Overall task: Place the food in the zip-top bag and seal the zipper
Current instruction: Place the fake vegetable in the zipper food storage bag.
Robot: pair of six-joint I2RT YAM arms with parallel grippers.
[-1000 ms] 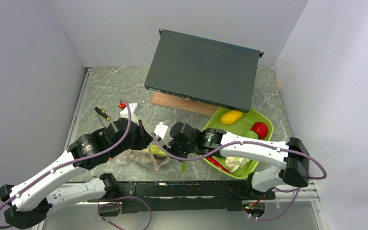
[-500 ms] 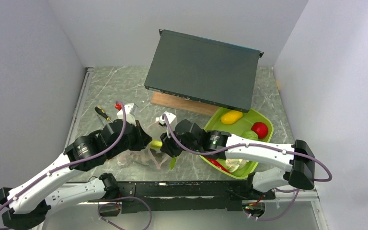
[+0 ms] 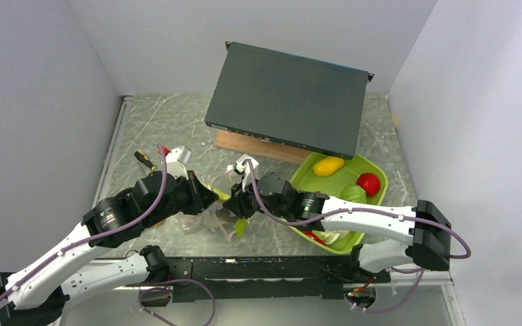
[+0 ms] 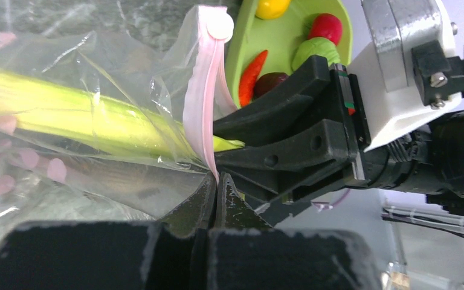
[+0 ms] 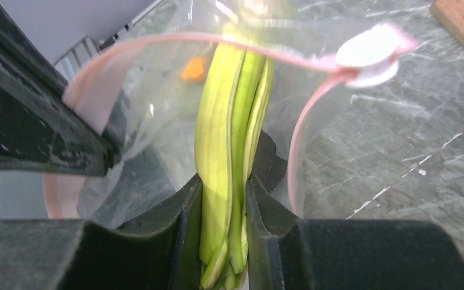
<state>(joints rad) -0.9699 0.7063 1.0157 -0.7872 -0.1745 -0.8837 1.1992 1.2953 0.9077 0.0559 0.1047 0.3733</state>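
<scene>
Over marble tabletop [image 3: 163, 115], right fingers [image 5: 169, 238] pinch green stalks [image 5: 226, 151] inside bag [image 4: 66, 175]; left fingers [image 4: 188, 212] pinch zipper [image 4: 202, 109].

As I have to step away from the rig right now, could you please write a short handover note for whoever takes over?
Left hand: shut on the pale pink zipper strip, holding open the clear floppy plastic bag.
Right hand: shut on the long green stalks, their far end already through the bag's mouth.
Done: stalks partly in.
Left: release the stalks inside; move the yellow fruit, red tomato, green cabbage, red chili and dark purple ball from the lime-green plastic tray into the bag; seal the zipper.
</scene>
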